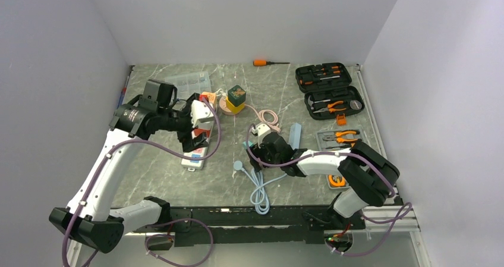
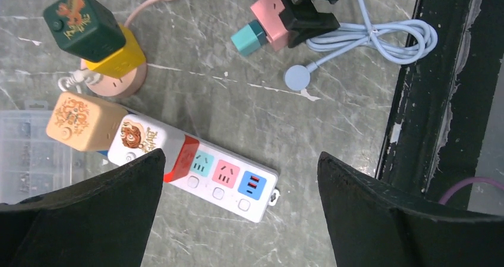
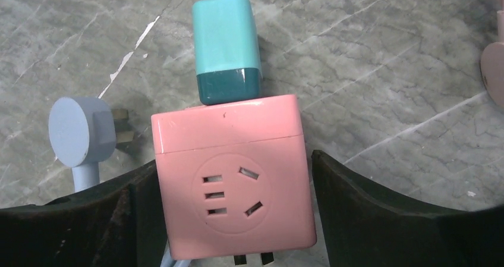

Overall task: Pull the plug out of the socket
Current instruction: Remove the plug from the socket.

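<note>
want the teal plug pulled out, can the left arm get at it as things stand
Probably yes: the left gripper is open, and the teal plug juts from the pink cube socket, clear of the right gripper flanking it.

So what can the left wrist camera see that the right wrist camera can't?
Only the left wrist camera shows the long white power strip, the green and yellow block and the clear box. Only the right wrist camera shows the little holes on the face of the pink socket cube. Both show the pink socket cube, the teal plug stuck in it, and the round blue plug lying beside it.
</note>
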Motion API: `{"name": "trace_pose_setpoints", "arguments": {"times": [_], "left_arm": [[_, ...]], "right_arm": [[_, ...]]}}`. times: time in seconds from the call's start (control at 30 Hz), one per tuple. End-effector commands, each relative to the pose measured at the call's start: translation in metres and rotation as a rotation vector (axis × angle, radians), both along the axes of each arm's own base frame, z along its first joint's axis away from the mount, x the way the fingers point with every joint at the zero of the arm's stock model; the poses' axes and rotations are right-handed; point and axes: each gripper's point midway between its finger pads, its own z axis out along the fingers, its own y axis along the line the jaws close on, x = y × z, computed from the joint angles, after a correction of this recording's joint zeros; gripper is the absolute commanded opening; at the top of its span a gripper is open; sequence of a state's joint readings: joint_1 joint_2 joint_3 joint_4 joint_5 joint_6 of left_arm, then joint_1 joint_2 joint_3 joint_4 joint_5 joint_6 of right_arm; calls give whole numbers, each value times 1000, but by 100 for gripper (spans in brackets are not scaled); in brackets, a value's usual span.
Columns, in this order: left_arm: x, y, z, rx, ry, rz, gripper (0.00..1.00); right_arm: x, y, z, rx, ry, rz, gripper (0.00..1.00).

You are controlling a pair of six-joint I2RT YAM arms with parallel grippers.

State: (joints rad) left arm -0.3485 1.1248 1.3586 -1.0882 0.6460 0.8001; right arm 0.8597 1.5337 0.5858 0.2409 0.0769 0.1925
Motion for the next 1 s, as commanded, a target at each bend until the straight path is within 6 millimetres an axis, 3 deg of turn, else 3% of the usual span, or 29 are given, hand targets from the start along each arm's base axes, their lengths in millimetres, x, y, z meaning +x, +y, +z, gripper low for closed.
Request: {"name": "trace_pose_setpoints", "arguments": {"times": [0.0,0.17,0.33,0.47,0.57,0.77,0.97], "left_arm": [[-16,-3,-1,-23,15,-51,99],[-15,-2,-3,-29,-17,-36,99],[-23,-2,-13,8,56,-77,99],[-45,-7,-11,-12,9,-234,99],[-53,-9,-6,-15,-105,-303,99],[-53,-19,3,19,-143,-334,99],[-53,-34,8,8,-178,-356,99]], "right_arm": [[4,5,1,14,-2,-14,76],[10,1,13,6,-44,-35,40],[21,10,63,81,-150,-18,0],[21,22,136,226,-310,51,0],[11,27,176,294,-404,136,0],[-23,44,223,326,-496,361,0],[-60,62,244,306,-542,532,0]]}}
